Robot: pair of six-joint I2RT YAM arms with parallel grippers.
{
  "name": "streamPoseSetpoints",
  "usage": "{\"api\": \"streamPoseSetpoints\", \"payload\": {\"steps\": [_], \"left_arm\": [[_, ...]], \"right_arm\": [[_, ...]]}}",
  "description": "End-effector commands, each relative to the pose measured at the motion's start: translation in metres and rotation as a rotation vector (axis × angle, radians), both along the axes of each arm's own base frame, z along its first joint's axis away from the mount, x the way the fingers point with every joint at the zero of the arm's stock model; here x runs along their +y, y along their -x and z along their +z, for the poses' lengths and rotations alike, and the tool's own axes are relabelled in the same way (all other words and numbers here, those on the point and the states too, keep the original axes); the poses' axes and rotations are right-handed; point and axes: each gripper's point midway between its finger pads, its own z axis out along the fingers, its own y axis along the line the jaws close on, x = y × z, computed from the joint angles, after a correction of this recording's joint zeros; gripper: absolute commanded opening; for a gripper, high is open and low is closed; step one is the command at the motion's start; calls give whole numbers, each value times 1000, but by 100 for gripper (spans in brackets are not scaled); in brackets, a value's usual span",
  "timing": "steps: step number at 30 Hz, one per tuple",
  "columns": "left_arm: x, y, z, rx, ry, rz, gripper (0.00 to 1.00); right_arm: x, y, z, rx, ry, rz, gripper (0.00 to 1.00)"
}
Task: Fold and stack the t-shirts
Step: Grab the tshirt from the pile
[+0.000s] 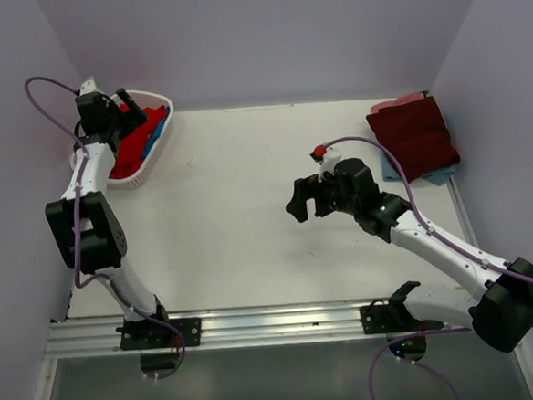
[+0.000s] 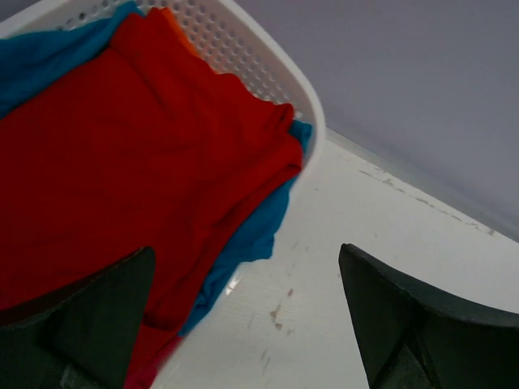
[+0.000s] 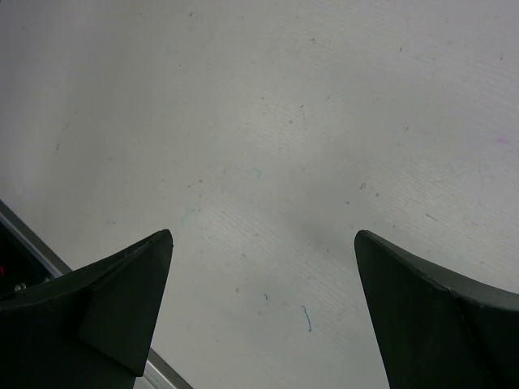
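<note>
Red shirt [image 2: 122,162] lies crumpled and unfolded on top of the pile in the basket [image 2: 263,61], far left. Teal shirt [image 2: 247,235] sits under it, showing on two sides and bunched against the rim. Orange shirt [image 2: 174,24] is just a sliver by the basket wall, mostly buried. Maroon shirt [image 1: 415,137] is folded to a rough rectangle, flat and slightly skewed, topping a stack at far right. Pale blue shirt [image 1: 389,169] pokes out beneath it on the near side. A pink edge [image 1: 397,105] shows along its far side.
</note>
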Motion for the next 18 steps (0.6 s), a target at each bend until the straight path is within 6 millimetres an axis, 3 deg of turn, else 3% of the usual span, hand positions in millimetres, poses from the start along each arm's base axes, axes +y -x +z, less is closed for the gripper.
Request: {"api": "streamPoseSetpoints", "payload": {"steps": [1,5,10,18], "left_arm": [[44,-6,-7,83,-48,164,99],[62,-5,-41,222,-54,265,96],[66,4,-86,379,-38,303,95],[54,35,-107,448,45,345,92]], "right_arm": [[-2,-1,7,-22,-13,-19,99],[-2,-1,7,-20,-15,-22,99],[-4,-1,5,-18,-8,-30,99],[-1,-3,1,-10,-7,-29,99]]}}
